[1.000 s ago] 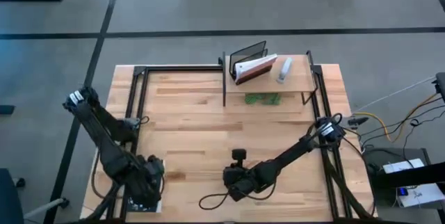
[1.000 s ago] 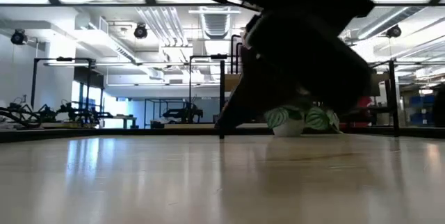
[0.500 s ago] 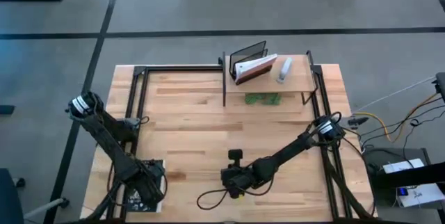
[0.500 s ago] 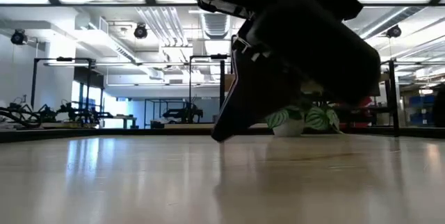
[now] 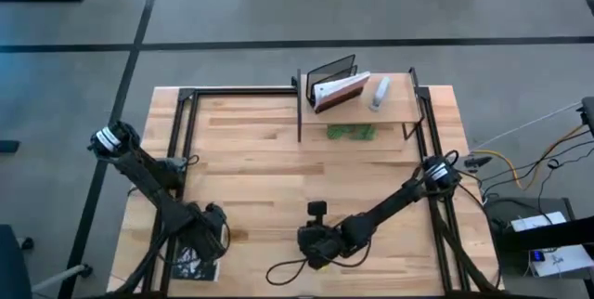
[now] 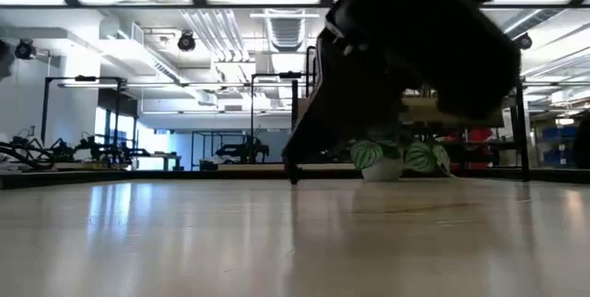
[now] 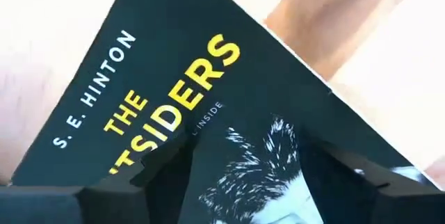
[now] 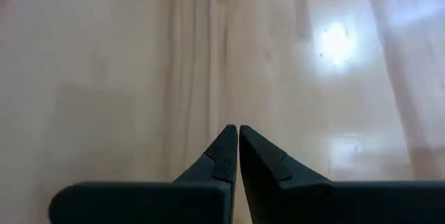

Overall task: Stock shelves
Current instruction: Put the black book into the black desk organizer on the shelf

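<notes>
At the tabletop's near left corner the left gripper (image 5: pixel 212 229) hangs over a dark paperback book (image 7: pixel 208 120) lying flat, fingers spread wide above its cover, while the shelf (image 5: pixel 364 104) stands well apart at the far edge and the right gripper (image 8: pixel 235 156), fingers pressed together, waits mid-tabletop.

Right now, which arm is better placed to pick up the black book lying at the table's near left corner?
The left. Its gripper hangs open right above the book, fingers on either side of the cover. The right gripper is shut over bare tabletop, farther away.
</notes>
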Motion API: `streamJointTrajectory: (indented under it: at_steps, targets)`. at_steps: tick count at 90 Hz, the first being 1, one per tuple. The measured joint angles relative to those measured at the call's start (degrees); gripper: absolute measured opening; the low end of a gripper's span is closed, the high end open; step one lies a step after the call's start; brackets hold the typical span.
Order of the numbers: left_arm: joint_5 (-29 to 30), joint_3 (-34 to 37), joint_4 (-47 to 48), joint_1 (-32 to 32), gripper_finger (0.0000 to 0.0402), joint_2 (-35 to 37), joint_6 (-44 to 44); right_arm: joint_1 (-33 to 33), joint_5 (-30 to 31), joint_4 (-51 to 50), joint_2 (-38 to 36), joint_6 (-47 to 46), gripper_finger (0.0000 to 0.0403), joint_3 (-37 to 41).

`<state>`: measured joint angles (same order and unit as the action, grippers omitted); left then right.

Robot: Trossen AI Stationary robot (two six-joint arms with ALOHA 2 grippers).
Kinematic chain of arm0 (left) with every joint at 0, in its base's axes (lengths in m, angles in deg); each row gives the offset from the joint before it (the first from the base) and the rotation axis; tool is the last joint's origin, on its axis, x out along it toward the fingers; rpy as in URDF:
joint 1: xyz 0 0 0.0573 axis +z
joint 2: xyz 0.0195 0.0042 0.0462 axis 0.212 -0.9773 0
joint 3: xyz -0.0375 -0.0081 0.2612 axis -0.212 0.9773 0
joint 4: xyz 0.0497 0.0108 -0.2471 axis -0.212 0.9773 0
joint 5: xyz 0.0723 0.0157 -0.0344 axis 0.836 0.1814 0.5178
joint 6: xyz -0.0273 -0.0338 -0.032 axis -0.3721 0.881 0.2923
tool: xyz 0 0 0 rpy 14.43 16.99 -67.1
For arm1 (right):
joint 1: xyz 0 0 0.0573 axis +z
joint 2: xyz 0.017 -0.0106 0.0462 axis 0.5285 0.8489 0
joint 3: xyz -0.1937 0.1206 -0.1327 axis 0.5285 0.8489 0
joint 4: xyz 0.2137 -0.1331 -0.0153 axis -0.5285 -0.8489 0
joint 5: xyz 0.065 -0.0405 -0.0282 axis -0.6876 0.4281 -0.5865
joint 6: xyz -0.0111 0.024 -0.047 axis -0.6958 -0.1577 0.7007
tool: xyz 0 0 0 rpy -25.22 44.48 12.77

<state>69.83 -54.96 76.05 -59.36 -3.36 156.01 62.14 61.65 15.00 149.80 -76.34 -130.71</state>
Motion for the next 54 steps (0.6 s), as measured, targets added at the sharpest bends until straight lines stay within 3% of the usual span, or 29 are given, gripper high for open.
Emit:
streamJointTrajectory:
  at_steps: [38, 54]
  targets:
    - [23.01, 0.50, -10.99, 10.31, 0.0211, -0.37, -18.88, 2.56, -2.08, 0.09, -3.07, 0.60, 0.0000, 0.00]
    - [23.92, 0.49, -20.76, 17.29, 0.0196, -0.37, -27.25, 3.05, -3.31, 0.20, -2.98, 0.60, 0.0000, 0.02]
